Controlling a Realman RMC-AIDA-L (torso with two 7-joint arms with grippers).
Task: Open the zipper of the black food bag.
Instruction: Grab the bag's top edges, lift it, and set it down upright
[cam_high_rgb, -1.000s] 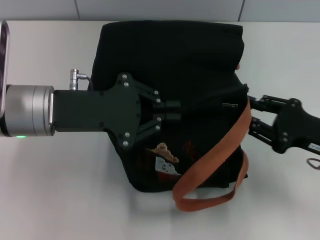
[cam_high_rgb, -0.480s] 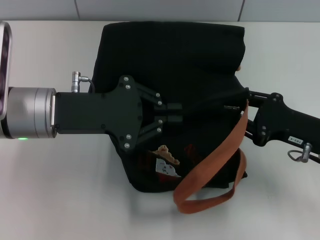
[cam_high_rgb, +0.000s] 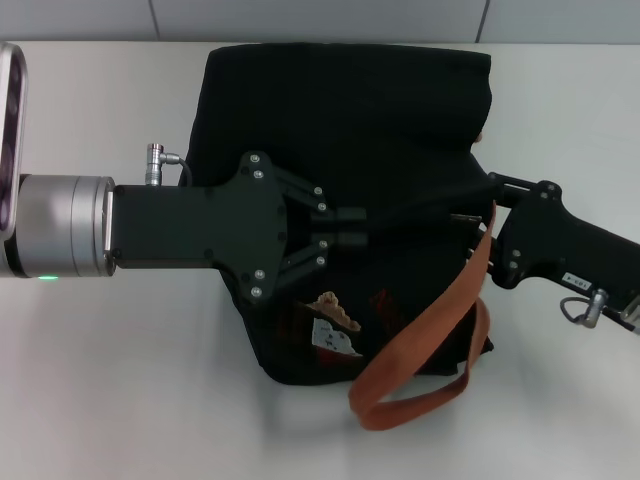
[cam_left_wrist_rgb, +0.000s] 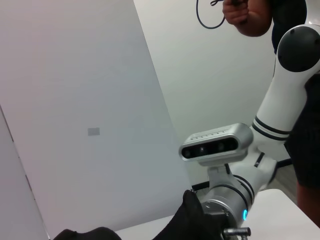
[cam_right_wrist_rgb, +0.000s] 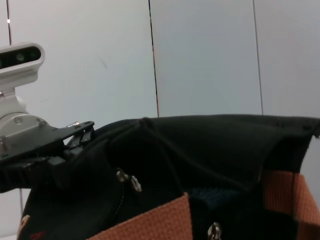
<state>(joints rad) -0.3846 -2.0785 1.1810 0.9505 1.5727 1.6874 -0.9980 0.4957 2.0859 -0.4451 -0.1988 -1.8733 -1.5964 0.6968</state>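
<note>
The black food bag (cam_high_rgb: 340, 100) lies on the white table, its bear patches (cam_high_rgb: 332, 318) and red lettering facing the front edge. My left gripper (cam_high_rgb: 352, 226) reaches in from the left and is shut on a fold of the bag's top fabric. A small silver pull (cam_high_rgb: 462, 216) of the zipper shows on the bag's right part. My right gripper (cam_high_rgb: 488, 218) sits right beside that pull, turned broad face up. In the right wrist view the silver pull (cam_right_wrist_rgb: 134, 184) lies on the black fabric, with the left gripper (cam_right_wrist_rgb: 75, 134) behind it.
An orange-brown strap handle (cam_high_rgb: 420, 345) loops off the bag's front right corner, crossing over my right gripper's lower finger. The table's far edge meets a grey wall. The left wrist view shows the robot's right wrist camera (cam_left_wrist_rgb: 216, 144) and a person's hand (cam_left_wrist_rgb: 247, 15).
My left gripper's fingers have stayed shut on the bag's fabric. My right gripper has moved left, up to the silver pull. The strap shifted slightly.
</note>
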